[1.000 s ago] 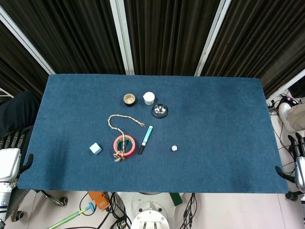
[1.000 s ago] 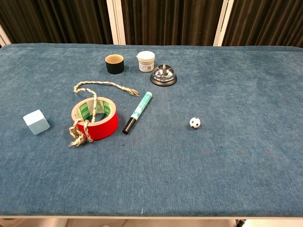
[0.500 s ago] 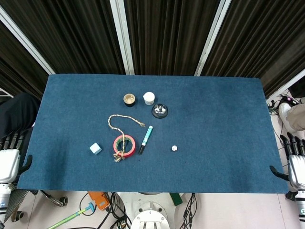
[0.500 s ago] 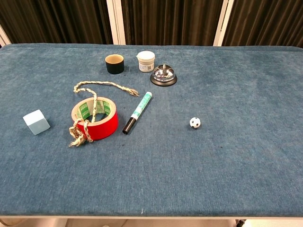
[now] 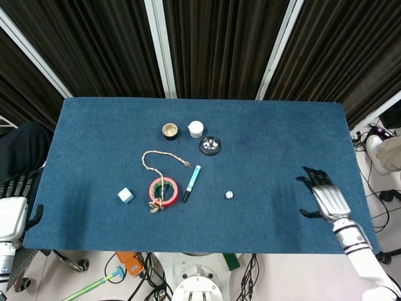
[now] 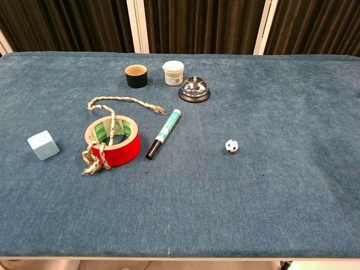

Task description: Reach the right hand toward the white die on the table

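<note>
Blue felt table, dark curtains behind; white die mid-table.

The right robot hand is seen at the near right, held flat and empty with fingers spread and pointing away, forearm trailing toward the near corner. The left robot hand is held at the near left edge, empty.

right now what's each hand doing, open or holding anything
Left hand: open, holding nothing, beside the table edge.
Right hand: open, fingers spread, holding nothing, above the table.
</note>
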`<state>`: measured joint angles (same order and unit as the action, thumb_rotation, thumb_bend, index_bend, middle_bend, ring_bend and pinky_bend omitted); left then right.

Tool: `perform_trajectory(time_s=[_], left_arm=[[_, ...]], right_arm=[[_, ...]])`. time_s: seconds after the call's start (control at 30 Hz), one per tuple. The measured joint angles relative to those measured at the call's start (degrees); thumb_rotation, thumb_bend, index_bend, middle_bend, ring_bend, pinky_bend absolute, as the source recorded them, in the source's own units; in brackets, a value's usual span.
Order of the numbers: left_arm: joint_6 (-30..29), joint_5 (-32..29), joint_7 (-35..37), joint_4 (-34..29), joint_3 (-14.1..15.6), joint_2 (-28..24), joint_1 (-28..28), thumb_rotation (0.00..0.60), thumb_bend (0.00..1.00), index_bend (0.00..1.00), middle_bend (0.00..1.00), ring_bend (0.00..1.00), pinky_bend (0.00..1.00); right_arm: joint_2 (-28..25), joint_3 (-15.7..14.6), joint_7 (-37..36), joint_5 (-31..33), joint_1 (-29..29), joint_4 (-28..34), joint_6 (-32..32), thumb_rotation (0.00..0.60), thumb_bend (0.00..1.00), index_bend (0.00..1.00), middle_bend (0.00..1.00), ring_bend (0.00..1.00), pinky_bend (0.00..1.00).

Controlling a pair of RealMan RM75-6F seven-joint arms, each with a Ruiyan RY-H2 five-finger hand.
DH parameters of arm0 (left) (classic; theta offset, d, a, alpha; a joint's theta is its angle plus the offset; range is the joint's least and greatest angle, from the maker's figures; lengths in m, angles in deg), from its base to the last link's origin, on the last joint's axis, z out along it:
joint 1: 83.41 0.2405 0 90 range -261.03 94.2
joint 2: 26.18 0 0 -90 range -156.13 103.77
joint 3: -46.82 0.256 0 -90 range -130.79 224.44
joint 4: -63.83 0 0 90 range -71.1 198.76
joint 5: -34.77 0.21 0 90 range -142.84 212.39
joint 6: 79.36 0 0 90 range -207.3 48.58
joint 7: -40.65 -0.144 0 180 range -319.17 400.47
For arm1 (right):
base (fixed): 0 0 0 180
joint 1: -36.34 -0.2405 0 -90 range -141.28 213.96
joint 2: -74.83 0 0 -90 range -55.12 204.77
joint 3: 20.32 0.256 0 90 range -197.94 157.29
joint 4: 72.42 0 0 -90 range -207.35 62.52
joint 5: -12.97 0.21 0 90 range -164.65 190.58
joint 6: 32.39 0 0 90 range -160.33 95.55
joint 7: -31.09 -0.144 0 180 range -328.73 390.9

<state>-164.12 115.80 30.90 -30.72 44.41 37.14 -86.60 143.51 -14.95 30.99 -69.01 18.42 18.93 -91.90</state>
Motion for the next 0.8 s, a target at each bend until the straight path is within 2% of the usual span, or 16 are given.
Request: perform_trajectory(time_s=[0.13,0.33,0.63,0.8], left_arm=[[0.29,-0.24,-0.23,-0.08,-0.06,0.04,-0.11,0.600,0.42,0.04,0.00,0.01,0.09],[0.56,-0.55,-0.15,0.09,-0.21,0.08,-0.23,0.600,0.42,0.04,0.00,0.01,0.09],[0.83,-0.84,-0.11,0.12,-0.30,0.06,-0.34,0.600,0.42,0.04,0.00,0.01,0.09],[1.08,-1.10,0.06,0.18,-0.38,0.04,-0.42,0.600,0.42,0.04,0.00,0.01,0.09]], right_arm=[[5.98,1.30,-2.97,-0.69,-5.47,-4.13,3.83,0.600,0.30,0.39,0.02,0.04,0.01],[14.09,2.39,-6.69,-2.06,-11.44,-10.44,7.70,0.600,0.30,0.43,0.02,0.04,0.01],[22.13,2.73,-9.43,-2.02,-16.91,-16.82,11.21,0.600,0.30,0.46,0.02,0.05,0.01],[24.69,2.47,-10.24,-1.90,-18.74,-19.07,12.09,0.600,0.31,0.49,0.02,0.05,0.01]])
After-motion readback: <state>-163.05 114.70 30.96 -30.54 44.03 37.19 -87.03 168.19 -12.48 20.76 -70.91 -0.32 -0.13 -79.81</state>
